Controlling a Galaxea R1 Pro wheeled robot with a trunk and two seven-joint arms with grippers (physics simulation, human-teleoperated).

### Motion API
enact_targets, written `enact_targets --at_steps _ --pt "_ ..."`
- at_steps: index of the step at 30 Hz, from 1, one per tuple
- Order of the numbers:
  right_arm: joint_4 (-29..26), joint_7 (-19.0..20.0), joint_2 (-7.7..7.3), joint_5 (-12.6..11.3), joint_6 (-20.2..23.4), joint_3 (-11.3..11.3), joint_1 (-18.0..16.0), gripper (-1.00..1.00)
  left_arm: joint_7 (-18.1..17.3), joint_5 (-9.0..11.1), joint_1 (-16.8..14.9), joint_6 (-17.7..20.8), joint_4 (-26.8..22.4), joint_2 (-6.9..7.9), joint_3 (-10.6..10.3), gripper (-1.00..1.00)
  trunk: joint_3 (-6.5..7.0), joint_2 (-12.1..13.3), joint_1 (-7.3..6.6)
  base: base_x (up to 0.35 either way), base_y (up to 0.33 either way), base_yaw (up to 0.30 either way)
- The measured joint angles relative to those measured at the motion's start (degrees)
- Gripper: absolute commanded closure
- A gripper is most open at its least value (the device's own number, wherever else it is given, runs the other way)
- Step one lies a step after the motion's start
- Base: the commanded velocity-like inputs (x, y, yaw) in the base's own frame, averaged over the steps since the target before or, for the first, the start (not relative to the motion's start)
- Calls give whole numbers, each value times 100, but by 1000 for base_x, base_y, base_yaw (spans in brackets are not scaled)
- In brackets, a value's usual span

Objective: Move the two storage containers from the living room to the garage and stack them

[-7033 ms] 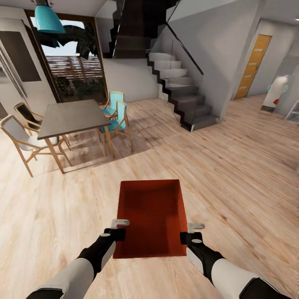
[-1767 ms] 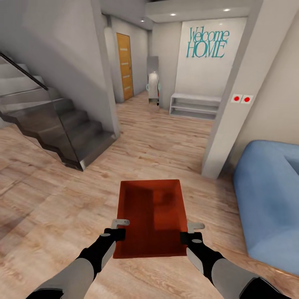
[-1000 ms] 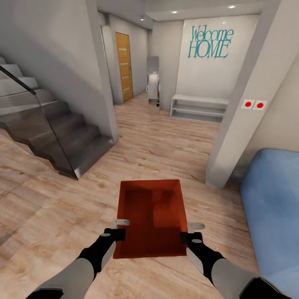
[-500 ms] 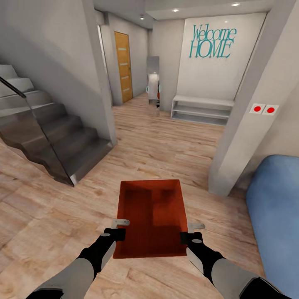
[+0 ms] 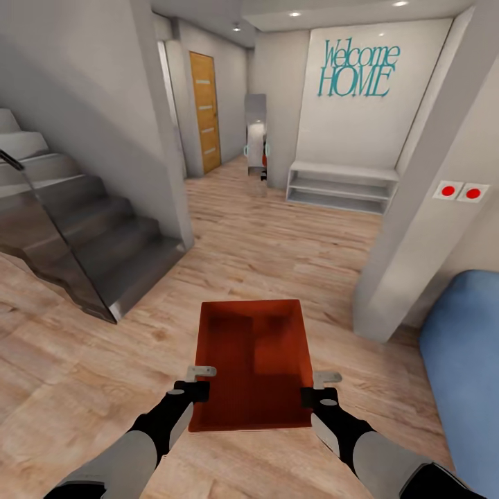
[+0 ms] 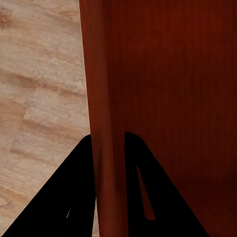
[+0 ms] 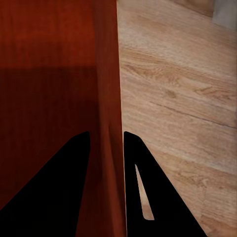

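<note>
Item: one storage container (image 5: pixel 251 364), lower centre; my left gripper (image 5: pixel 197 383) and right gripper (image 5: pixel 317 388) clamp its side walls.

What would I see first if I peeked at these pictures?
The bright orange-red storage container jumps out first, carried low in the middle with the left gripper and right gripper each pinching a side wall. Next come the big teal "Welcome HOME" letters on the far white wall, and the dark stairs on the left.
</note>
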Motion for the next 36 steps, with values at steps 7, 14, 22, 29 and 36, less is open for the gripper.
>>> enact_targets --at_steps 7,14,22,29,36 --pt "0 0 0 1 1 0 0 100 0 0 0 0 0 0 0 100 0 0 0 323 0 0" --pt "0 -1 0 -3 1 2 0 100 0 0 0 1 1 0 0 100 0 0 0 323 0 0" --pt "4 -2 0 -26 1 17 1 100 -1 -3 -1 8 3 0 0 100 0 0 0 323 0 0" --pt "6 -4 0 -35 1 24 1 100 -1 -4 -1 8 6 0 0 100 0 0 0 323 0 0" --pt "8 -5 0 -51 1 37 1 100 -1 -5 -1 7 13 0 1 100 0 0 0 323 0 0"
